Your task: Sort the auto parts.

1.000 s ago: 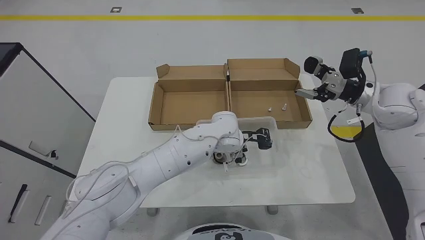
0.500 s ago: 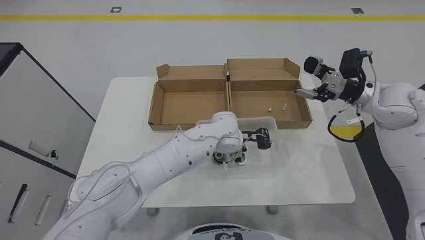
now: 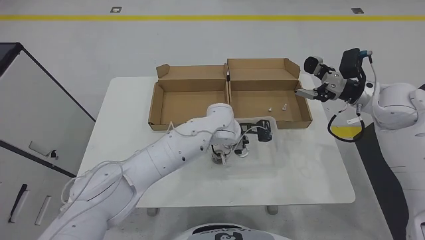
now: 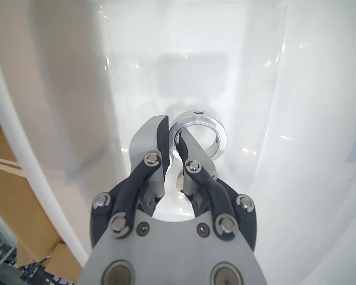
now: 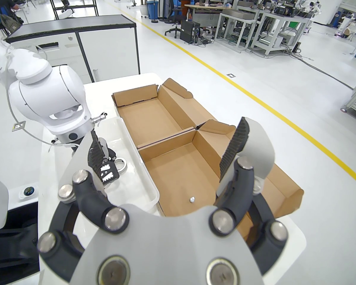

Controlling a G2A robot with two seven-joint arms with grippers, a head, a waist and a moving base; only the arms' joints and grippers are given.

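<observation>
A silver metal ring (image 4: 209, 126) with a small side hole is pinched by its wall in my left gripper (image 4: 172, 131), one finger inside it and one outside. It hangs just over the floor of a white plastic tray (image 4: 195, 45). In the top view my left gripper (image 3: 229, 152) is over the tray (image 3: 255, 121), in front of two open cardboard boxes. The right wrist view shows the ring (image 5: 122, 164) too. My right gripper (image 3: 307, 78) hovers open and empty beside the right box's outer end (image 5: 166, 137).
The left box (image 3: 189, 107) holds nothing I can see. The right box (image 3: 265, 97) holds two small metal parts (image 3: 271, 108) (image 3: 283, 106). Another small metal piece (image 4: 180, 183) lies in the tray under my left fingers. The white table (image 3: 305, 173) is bare in front.
My left wrist has shifted slightly toward the boxes with the ring in its grip. The right arm has stayed still.
</observation>
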